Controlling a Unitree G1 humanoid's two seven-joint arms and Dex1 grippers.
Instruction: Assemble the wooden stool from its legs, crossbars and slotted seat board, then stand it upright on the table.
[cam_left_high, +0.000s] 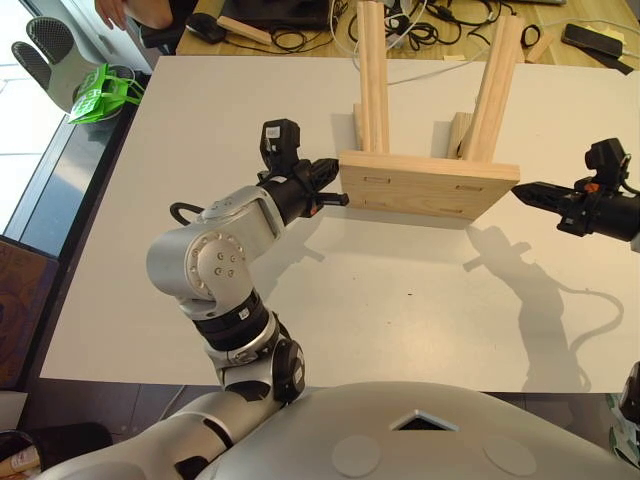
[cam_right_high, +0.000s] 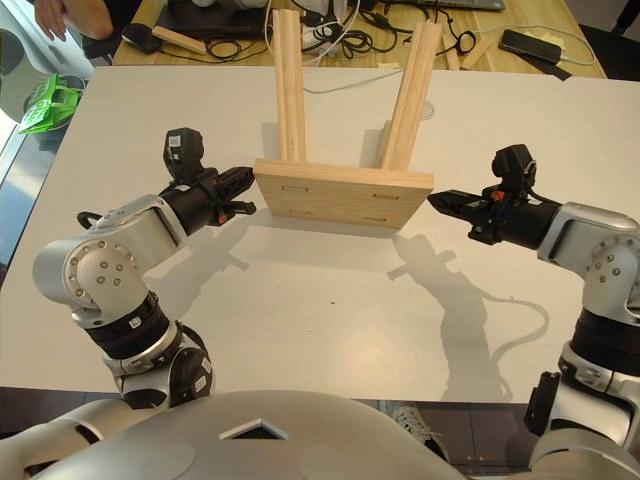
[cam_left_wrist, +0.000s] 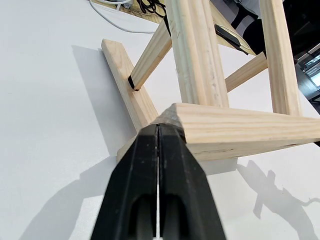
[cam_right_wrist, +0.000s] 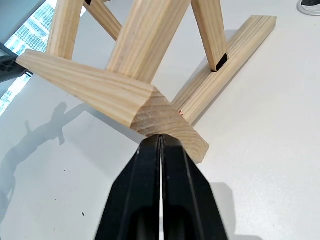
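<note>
The wooden stool lies on its side on the white table (cam_left_high: 300, 330). Its slotted seat board (cam_left_high: 430, 187) stands on edge and faces me, and the legs (cam_left_high: 372, 80) point away. A lower leg (cam_left_wrist: 122, 75) rests flat on the table with a crossbar (cam_left_wrist: 150, 57) set into it. My left gripper (cam_left_high: 338, 186) is shut, its tips against the board's left end (cam_left_wrist: 240, 132). My right gripper (cam_right_high: 433, 200) is also shut, with its tips touching the board's right end (cam_right_wrist: 100, 90). Nothing is held between either pair of fingers (cam_left_wrist: 172, 165).
Beyond the table's far edge lie tangled cables (cam_left_high: 420, 25), loose wood pieces (cam_left_high: 245, 30) and a dark phone (cam_left_high: 595, 40). A green bag (cam_left_high: 100, 92) sits on a chair beyond the left edge. Bare tabletop stretches between the stool and me.
</note>
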